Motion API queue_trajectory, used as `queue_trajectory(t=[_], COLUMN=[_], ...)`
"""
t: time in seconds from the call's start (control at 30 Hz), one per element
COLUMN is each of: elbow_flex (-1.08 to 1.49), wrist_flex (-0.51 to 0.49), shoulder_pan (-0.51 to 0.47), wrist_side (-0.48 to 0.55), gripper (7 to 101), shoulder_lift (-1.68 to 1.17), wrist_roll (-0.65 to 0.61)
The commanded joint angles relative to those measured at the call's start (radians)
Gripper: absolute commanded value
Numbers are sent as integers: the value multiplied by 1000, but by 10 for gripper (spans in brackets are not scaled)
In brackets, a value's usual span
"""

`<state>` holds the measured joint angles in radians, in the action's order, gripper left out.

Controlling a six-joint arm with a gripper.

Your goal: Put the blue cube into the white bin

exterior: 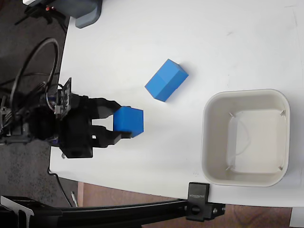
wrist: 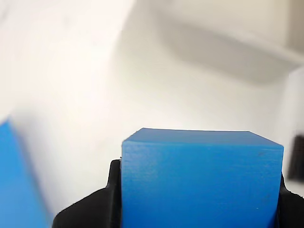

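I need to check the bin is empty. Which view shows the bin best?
The fixed view: the whole bin shows from above, its floor bare. The wrist view gives only a blurred pale edge of it beyond the cube.

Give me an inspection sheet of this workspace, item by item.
Surface: white table, flat.
Job's things: small blue cube sits between the tool's fingers; white bin at right in the fixed view, nothing seen inside.
Clutter: larger blue block lying apart, between cube and bin.
Grippers: tool closed on the cube; wrist view shows both fingers flanking it.
Cables: black loops behind the arm, off the table.
Surroundings: grey device at the top edge; black clamp on the bottom edge.
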<state>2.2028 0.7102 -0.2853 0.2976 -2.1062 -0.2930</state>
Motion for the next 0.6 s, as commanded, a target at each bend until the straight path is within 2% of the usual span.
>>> queue_trajectory(t=[0.03, 0.13, 0.2, 0.33, 0.43, 0.6], elbow_flex=[-3, -15, -71, -233, -308, -448], wrist_flex=[-258, -442, -503, -540, -583, -598], shoulder_pan=[15, 34, 67, 130, 133, 135], wrist_side=[-66, -112, -155, -209, -190, -158], gripper=[495, 497, 513, 538, 562, 575], shoulder_lift=[2, 91, 175, 365, 466, 603], wrist_roll=[101, 161, 172, 175, 189, 201])
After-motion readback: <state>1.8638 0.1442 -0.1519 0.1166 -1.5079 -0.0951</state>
